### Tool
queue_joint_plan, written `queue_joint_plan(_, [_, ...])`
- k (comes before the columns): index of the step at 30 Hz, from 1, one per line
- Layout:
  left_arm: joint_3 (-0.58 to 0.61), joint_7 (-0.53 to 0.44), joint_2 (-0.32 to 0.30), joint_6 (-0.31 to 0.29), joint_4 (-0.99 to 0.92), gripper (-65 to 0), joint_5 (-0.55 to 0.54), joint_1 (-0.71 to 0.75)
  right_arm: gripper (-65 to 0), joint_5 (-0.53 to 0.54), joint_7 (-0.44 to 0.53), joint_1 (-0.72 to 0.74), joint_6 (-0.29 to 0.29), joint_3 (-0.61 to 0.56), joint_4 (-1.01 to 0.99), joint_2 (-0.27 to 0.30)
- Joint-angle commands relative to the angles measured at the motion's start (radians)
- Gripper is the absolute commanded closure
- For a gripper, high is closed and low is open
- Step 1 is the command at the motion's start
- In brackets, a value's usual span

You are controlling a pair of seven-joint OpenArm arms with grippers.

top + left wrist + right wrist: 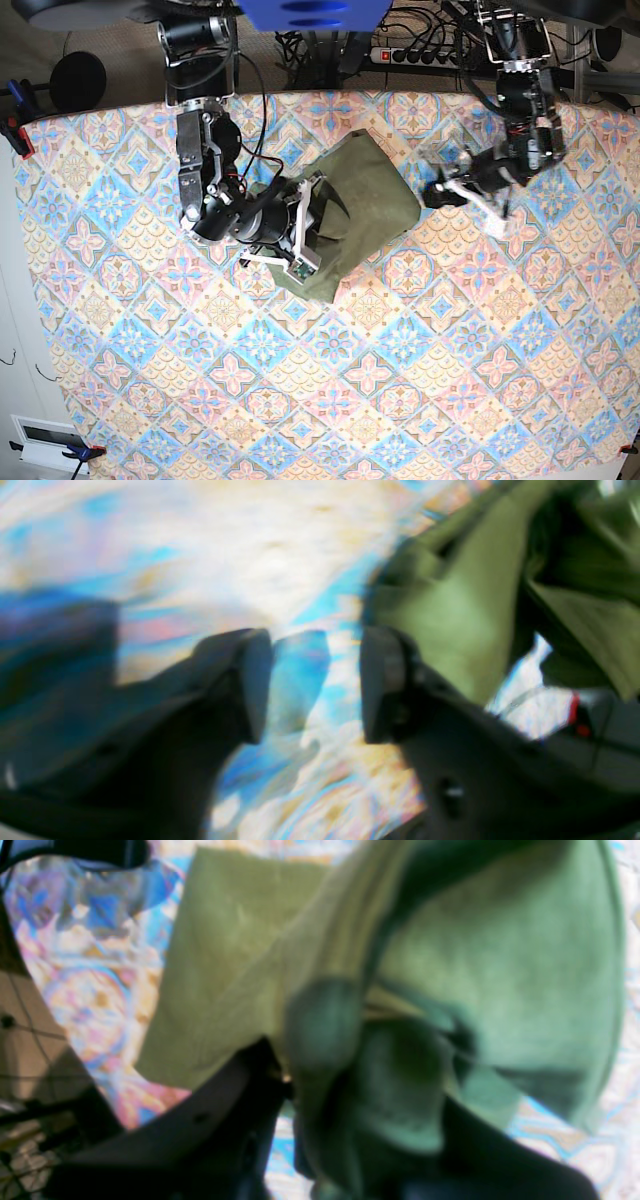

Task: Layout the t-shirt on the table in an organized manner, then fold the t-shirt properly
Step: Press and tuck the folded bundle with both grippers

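The olive-green t-shirt lies bunched and partly lifted on the table near its middle. On the base view's left, my right gripper is shut on a gathered fold of the shirt's left side. In the right wrist view the cloth wraps over the gripper and hides one finger. My left gripper hovers just off the shirt's right edge. In the blurred left wrist view its jaws stand apart with only tablecloth between them, and the shirt is to the upper right.
A power strip and cables run behind the table's far edge. Clamps grip the cloth at the left edge. A white box sits on the floor at the lower left.
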Motion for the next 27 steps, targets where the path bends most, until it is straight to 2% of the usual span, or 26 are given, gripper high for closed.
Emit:
queue_joint_plan(1, [0.033,-0.025,-0.010,-0.006,0.017,-18.2,-0.016,-0.008,-0.8,0.016,0.024,0.026,0.003,-0.007,0.016,-0.007])
queue_joint_plan(5, [0.154,-0.093,-0.007,-0.002,0.011,-10.8,-0.016,-0.011,-0.8,0.014,0.024,0.026,0.003,-0.007,0.016,-0.007])
queue_joint_plan(9, [0.220,-0.148,-0.005,-0.001,-0.094,-2.2,-0.016,-0.057,-0.8,0.014,0.022,0.026,0.003,-0.007,0.024,-0.007])
queue_joint_plan(13, [0.219,-0.156,-0.005,-0.001,-0.219,-2.1,-0.020,-0.123,-0.8,0.022,0.022,0.026,0.003,-0.010,0.027,-0.009])
queue_joint_plan(18, [0.219,-0.179,-0.005,-0.001,-0.235,-2.1,-0.020,-0.152,-0.8,0.011,0.024,0.026,0.003,-0.062,0.025,-0.010])
queue_joint_plan(20, [0.219,-0.176,-0.005,-0.001,-0.235,-2.1,-0.023,-0.157,-1.1,-0.040,0.044,0.026,0.003,-0.092,0.019,-0.022])
queue_joint_plan(24, [0.219,-0.176,-0.005,-0.001,-0.235,-2.1,-0.024,-0.154,-8.1,-0.185,0.122,0.031,0.003,-0.151,-0.008,-0.061])
queue_joint_plan(27, [0.219,-0.176,-0.007,-0.001,-0.235,-2.1,-0.026,-0.151,-17.0,-0.254,0.156,0.031,0.003,-0.194,-0.035,-0.062])
